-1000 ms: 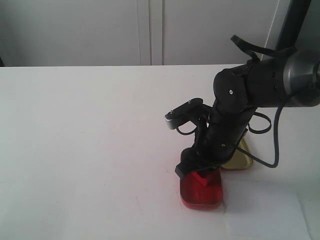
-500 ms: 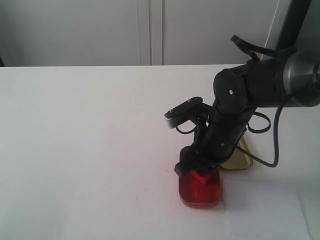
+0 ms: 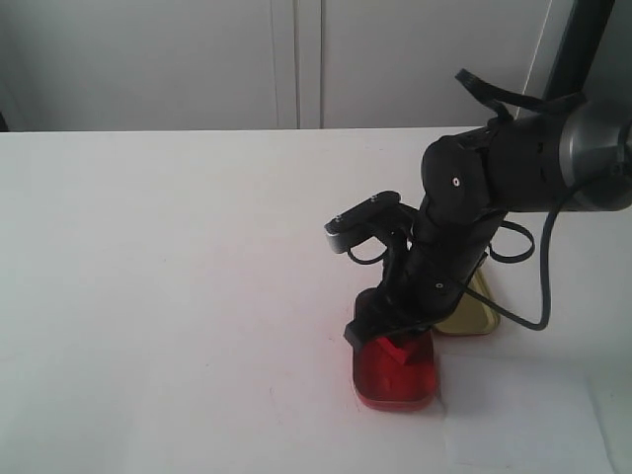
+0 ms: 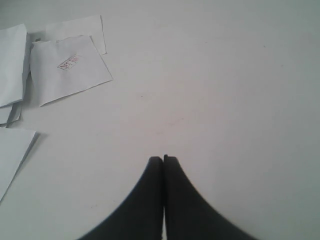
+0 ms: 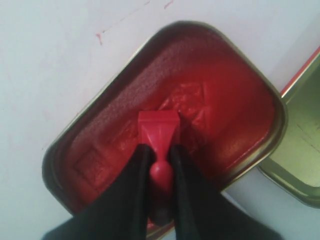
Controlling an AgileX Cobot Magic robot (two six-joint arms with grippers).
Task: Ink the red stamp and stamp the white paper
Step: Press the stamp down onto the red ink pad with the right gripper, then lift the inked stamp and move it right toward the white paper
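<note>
1. Fingers [image 5: 140, 175] of the right gripper [image 5: 160, 151] are closed part-way on the knob [image 5: 161, 172] of the stamp [image 5: 158, 127], one finger on each side. The knob's end is lost in shadow between them.
2. Stamp base sits over the middle of the red pad [image 5: 225, 85] in the tin [image 5: 280, 115] (square dents mark the pad around it). Whether the base presses the pad or hangs just above it, I cannot tell.
3. In the exterior view the gripper [image 3: 387, 331] and arm [image 3: 494, 178] cover part of the tin [image 3: 395, 387], and only a corner of the stamp [image 3: 402, 352] shows.
4. Lid [image 5: 300, 150] lies open side up just beside the tin. The wrist view cuts it off at the frame edge, and in the exterior view it is half hidden behind the arm [image 3: 472, 316].
5. Left gripper [image 4: 163, 161] has its fingers pressed together on nothing, above bare table [image 4: 225, 75].
6. Paper [image 4: 70, 72] lies flat, well apart from that gripper. Its small red imprint [image 4: 68, 62] is too small to read. It overlaps other sheets [image 4: 12, 60] (these run out of the frame).
</note>
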